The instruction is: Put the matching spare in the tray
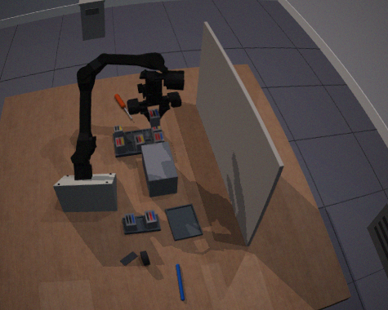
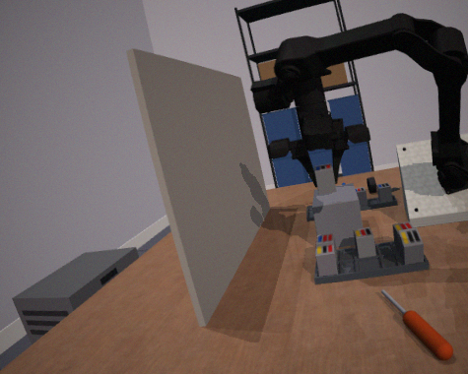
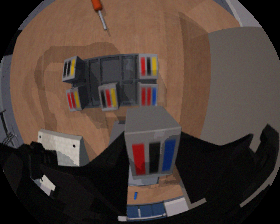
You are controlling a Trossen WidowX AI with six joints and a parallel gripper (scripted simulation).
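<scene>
My gripper (image 1: 154, 114) (image 2: 325, 182) (image 3: 147, 132) is shut on a grey spare with red, black and blue stripes (image 1: 154, 120) (image 2: 325, 176) (image 3: 152, 121). It holds the spare upright, raised above the table, near the spare rack (image 1: 130, 153) (image 2: 373, 274) (image 3: 111, 66). Several other striped spares stand in that rack, including a red, black and yellow one (image 3: 148, 66) and a red, red and blue one (image 3: 147, 95). The flat dark tray (image 1: 184, 222) lies beyond the grey box, with nothing in it; its edge shows in the exterior view (image 2: 310, 213). I cannot identify the mounted unit or read its back.
A tall panel (image 1: 240, 135) (image 2: 196, 172) (image 3: 246, 90) stands along one side. The grey box (image 1: 160, 167) (image 2: 338, 217) stands between rack and tray. A small rack (image 1: 140, 228) holds two striped blocks beside the tray. A screwdriver (image 1: 120, 101) (image 2: 425, 335) and a blue pen (image 1: 180, 282) lie on the table.
</scene>
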